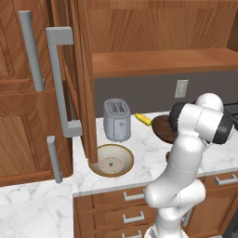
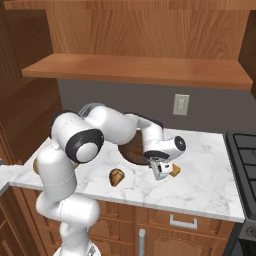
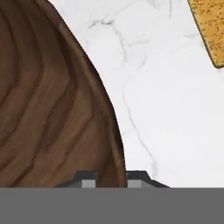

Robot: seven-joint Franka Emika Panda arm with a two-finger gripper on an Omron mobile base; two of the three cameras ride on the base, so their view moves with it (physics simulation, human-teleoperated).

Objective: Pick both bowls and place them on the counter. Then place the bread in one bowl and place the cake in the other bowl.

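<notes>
A: Item one, the wooden bowl [image 3: 52, 109]?

B: Dark brown, grained. It sat on the counter [image 2: 200, 180], partly behind the arm's wrist in the right base view. In the hand view its rim ran between the two fingertips [image 3: 87, 178], which stood one on each side of the wall.

A: And the gripper [image 2: 159, 171]?

B: Nearly closed, pinching that rim. It was low over the marble at the bowl's near edge.

A: Item two, the ceramic bowl [image 1: 111, 161]?

B: Beige with a brown rim, on the counter at its left end, just in front of the toaster [image 1: 116, 119] and overlapping the open cabinet door [image 1: 83, 79] only in the left base view.

A: Bread [image 2: 116, 176]?

B: A knobbly brown lump on the marble, near the counter's front edge, left of the gripper and apart from it.

A: Cake [image 2: 175, 171]?

B: A small tan-orange cube just right of the gripper; whether they touched could not be told.

A: Anything else?

B: A yellow cylinder [image 1: 143, 120] lay behind, between toaster and wooden bowl.
</notes>
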